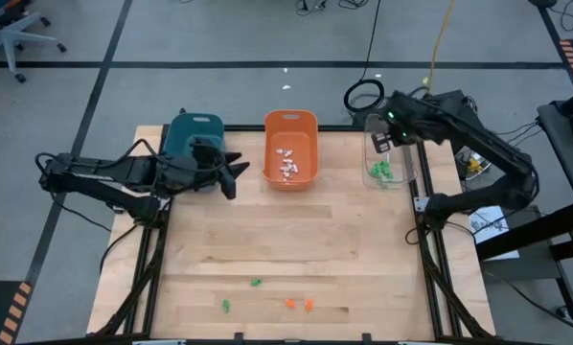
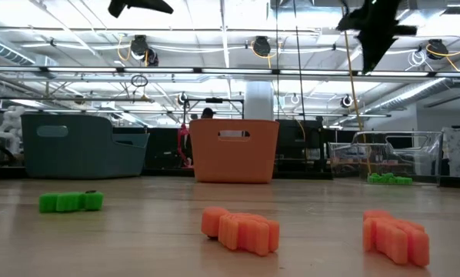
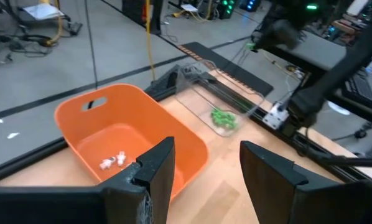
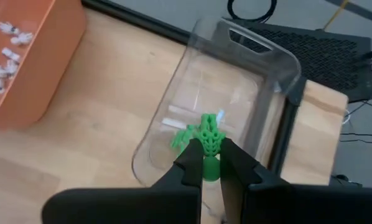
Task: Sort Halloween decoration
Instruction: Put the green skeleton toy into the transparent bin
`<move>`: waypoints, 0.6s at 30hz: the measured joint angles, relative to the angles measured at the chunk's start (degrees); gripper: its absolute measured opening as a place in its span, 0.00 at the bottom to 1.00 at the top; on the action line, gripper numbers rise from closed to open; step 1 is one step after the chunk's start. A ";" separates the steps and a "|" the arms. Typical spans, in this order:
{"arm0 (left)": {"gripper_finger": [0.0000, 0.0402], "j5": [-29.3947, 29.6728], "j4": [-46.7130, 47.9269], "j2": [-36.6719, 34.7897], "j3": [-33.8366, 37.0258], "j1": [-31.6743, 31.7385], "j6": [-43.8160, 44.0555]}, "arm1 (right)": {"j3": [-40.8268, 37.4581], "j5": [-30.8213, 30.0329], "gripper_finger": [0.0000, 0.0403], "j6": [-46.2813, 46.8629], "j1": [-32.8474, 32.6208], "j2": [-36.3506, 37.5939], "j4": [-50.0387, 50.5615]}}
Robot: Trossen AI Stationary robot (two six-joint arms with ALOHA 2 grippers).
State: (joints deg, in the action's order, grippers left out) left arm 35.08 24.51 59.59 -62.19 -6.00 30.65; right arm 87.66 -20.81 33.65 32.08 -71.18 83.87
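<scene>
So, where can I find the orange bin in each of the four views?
High view: the orange bin is at the table's far edge, centre.
Low view: centre background, standing on the table.
Left wrist view: left of centre, white pieces inside.
Right wrist view: only a corner at the upper left.
Shared landmark: the clear bin with green pieces is beside it.

Quick count from the top-down camera: three bins along the far edge, one teal bin (image 1: 194, 134), one orange bin (image 1: 291, 126), one clear bin (image 1: 389, 129). Loose on the wood near the front there are two green trinkets (image 1: 255, 283) and two orange trinkets (image 1: 309, 305). The white pieces (image 1: 287, 163) in the orange bin and the green pile (image 1: 381, 172) in the clear one are too clumped to count.
</scene>
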 joint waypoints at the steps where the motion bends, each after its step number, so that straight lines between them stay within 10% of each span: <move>1: 0.45 -0.63 -0.02 0.00 0.00 0.00 0.05 | 0.00 0.70 0.02 -1.14 1.34 -0.99 -0.57; 18: 0.45 -6.52 0.59 0.00 0.00 0.00 0.03 | -13.13 6.07 0.02 -0.37 9.96 -8.66 -12.71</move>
State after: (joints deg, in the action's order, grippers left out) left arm 28.56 25.10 59.59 -62.19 -6.00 30.68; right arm 74.53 -14.74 33.28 42.04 -79.84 71.16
